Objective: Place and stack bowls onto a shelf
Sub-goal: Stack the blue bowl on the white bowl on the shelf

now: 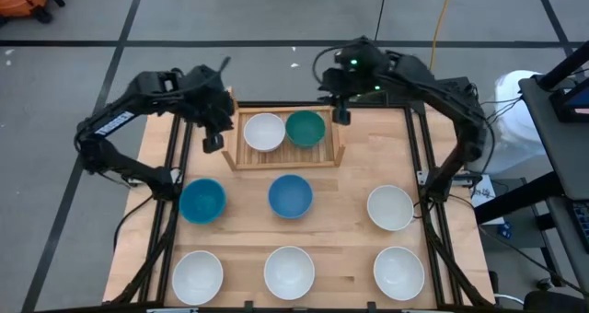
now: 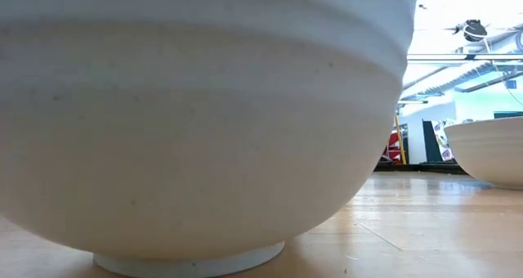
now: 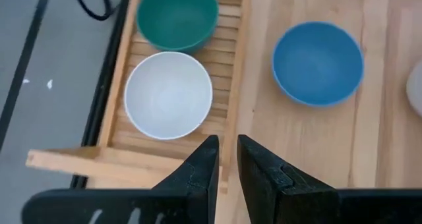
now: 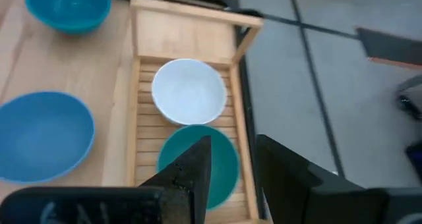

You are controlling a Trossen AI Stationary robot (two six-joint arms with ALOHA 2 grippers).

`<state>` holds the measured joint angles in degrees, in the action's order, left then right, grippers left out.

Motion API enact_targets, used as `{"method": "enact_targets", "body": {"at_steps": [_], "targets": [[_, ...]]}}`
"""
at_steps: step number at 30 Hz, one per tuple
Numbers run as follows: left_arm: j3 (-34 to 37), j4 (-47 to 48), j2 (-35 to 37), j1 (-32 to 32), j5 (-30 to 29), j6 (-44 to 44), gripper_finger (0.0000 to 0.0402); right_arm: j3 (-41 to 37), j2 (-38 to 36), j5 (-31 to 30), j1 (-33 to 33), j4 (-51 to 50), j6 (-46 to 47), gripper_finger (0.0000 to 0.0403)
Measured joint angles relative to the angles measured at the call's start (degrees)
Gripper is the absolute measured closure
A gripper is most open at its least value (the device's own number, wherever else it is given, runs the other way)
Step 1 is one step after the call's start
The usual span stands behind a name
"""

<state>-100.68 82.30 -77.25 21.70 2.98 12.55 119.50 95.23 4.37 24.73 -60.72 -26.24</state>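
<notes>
Green bowl (image 4: 201, 159) (shelved) under open right gripper (image 4: 232, 159).

The left gripper (image 1: 213, 140) hangs at the table's far left part, its fingers (image 3: 198, 174) nearly parallel with a narrow gap. The right gripper (image 1: 341, 113) (far side, right) stands open, empty.

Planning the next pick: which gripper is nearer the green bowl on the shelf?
Right. The right gripper hovers beside the green bowl; the left gripper is past the white bowl.
</notes>
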Motion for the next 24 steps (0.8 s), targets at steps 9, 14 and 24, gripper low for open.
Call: {"method": "enact_targets", "body": {"at_steps": [9, 14, 24], "targets": [[0.00, -0.36, -7.57, -10.12, 0.11, 5.00, 0.0339, 0.00, -6.26, -7.49, 0.02, -1.29, 0.07, 0.0289], [0.00, -0.79, -11.30, -15.62, 1.71, 6.46, 0.0339, 0.00, -7.55, -10.77, 0.20, -2.51, -0.45, 0.0289], [0.00, -2.07, -16.72, -21.72, 2.12, 8.77, 0.0339, 0.00, -8.50, -11.97, 0.31, -5.46, 1.63, 0.0289]]}}
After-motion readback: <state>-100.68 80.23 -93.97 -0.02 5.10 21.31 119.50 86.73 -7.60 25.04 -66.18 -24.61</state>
